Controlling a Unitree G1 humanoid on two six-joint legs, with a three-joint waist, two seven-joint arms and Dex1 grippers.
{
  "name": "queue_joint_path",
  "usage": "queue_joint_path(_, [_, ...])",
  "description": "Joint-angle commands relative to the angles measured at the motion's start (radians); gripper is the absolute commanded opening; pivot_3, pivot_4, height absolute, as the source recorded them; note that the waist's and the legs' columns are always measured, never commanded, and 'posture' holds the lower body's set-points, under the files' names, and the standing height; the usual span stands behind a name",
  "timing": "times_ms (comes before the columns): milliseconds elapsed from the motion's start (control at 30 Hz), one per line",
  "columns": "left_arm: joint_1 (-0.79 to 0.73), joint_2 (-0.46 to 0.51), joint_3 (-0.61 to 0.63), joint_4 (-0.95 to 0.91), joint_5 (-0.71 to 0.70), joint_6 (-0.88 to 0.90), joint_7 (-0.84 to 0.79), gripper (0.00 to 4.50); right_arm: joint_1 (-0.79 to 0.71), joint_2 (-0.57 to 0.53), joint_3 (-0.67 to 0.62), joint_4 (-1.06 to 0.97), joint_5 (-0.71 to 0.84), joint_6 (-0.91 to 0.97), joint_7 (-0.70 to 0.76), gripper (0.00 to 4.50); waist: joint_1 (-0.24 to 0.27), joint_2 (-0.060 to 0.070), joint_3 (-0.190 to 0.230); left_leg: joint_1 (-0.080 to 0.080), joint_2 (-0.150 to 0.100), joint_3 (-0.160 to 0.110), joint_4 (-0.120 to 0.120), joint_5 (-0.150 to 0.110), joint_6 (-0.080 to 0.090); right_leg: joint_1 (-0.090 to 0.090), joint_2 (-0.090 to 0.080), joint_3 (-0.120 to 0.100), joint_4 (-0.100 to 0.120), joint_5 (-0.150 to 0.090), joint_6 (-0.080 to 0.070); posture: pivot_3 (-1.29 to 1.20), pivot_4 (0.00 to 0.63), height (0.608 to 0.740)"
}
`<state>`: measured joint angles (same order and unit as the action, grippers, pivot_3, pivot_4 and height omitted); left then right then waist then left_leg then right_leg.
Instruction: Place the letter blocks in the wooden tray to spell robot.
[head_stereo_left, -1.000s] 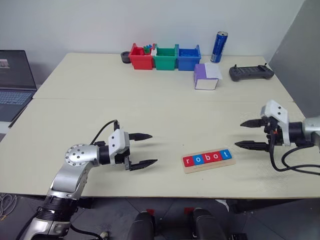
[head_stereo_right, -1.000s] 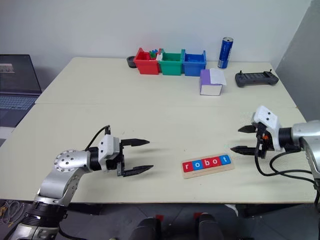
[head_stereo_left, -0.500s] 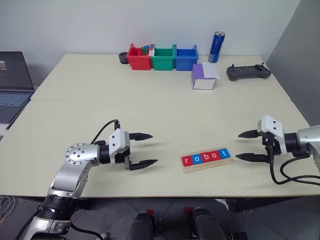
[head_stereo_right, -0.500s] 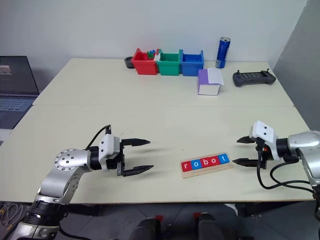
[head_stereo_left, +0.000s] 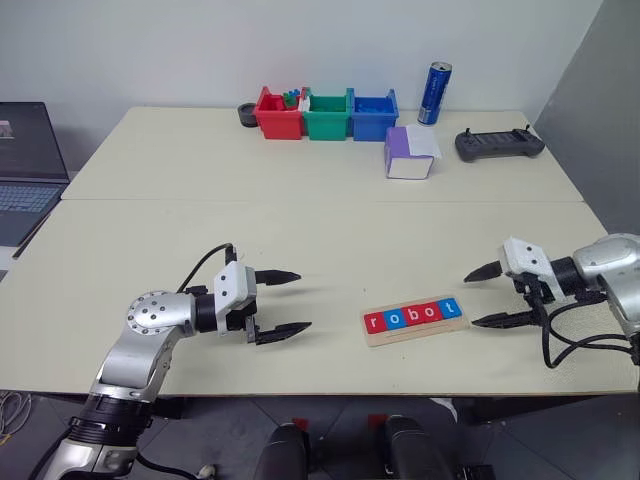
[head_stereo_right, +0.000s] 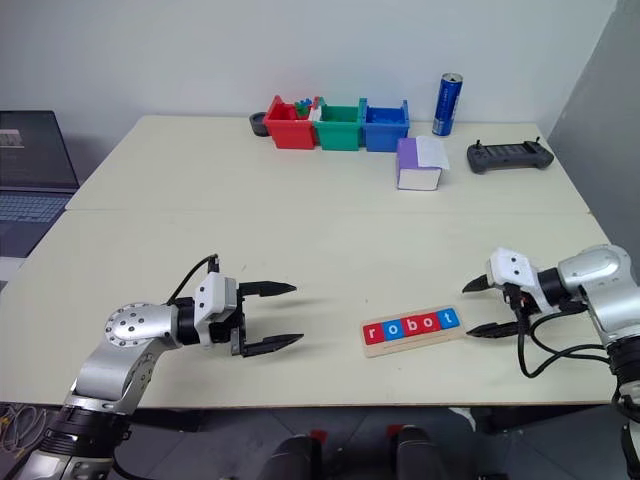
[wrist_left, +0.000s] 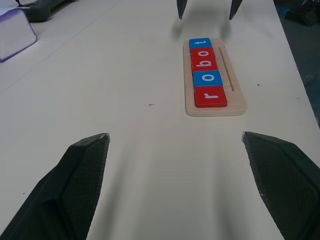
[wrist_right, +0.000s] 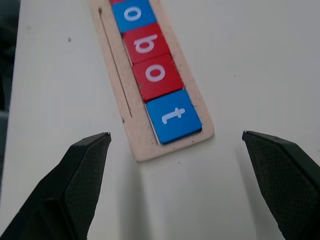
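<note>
Both grippers stand wide open and hold nothing. On the robot's right, the right gripper (head_stereo_left: 492, 296) hovers just beside the end of the wooden tray (head_stereo_left: 415, 331), its two black fingers spread apart and aimed at the tray's "t" end without touching it. Well to the other side of the tray, the left gripper (head_stereo_left: 285, 302) hangs low over the bare table (head_stereo_left: 320, 230), fingers pointing toward the tray.

All five letter blocks (head_stereo_left: 413, 315) lie in a touching row on the tray near the table's front edge: red r, blue o, red b, red o, blue t, spelling "robot". A thin groove runs along the tray beside the row.

At the far edge of the table stand a red bin (head_stereo_left: 279, 113), a green bin (head_stereo_left: 327, 114) and a blue bin (head_stereo_left: 375, 115) side by side, a blue can (head_stereo_left: 435, 94), a purple-and-white box (head_stereo_left: 409, 154) and a dark handheld controller (head_stereo_left: 500, 145). An open laptop (head_stereo_left: 27, 170) sits off the table's left side.
</note>
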<state>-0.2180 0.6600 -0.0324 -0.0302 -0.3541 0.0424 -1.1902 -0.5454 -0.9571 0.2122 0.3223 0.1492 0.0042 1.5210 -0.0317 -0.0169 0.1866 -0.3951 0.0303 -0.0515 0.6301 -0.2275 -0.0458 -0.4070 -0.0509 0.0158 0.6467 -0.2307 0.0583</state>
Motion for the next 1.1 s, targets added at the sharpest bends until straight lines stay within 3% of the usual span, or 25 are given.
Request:
queue_joint_path(33, [-0.005, 0.010, 0.017, -0.030, -0.012, -0.005, 0.001, 4.50, -0.032, 0.009, 0.032, 0.038, -0.055, -0.131, 0.050, 4.48, 0.000, 0.000, 0.000, 0.000, 0.000, 0.000, 0.000, 0.000, 0.000, 0.000, 0.000, 0.000, 0.000, 0.000, 0.000, 0.00, 0.150, 0.740])
queue_joint_path(300, [0.000, 0.012, 0.016, -0.035, -0.009, -0.004, 0.005, 4.50, -0.091, 0.084, 0.055, 0.151, -0.098, -0.268, 0.011, 4.48, -0.001, 0.000, 0.000, 0.000, 0.000, 0.000, 0.000, 0.000, 0.000, 0.000, 0.000, 0.000, 0.000, 0.000, 0.000, 0.00, 0.150, 0.740])
queue_joint_path(1100, [0.013, 0.020, 0.017, -0.058, -0.010, 0.004, 0.010, 4.50, -0.171, 0.162, 0.123, 0.279, -0.123, -0.301, 0.067, 4.48, 0.000, 0.000, 0.000, 0.001, 0.000, 0.000, 0.000, 0.000, 0.000, 0.000, 0.000, 0.000, 0.001, 0.003, -0.004, 0.00, 0.150, 0.740])
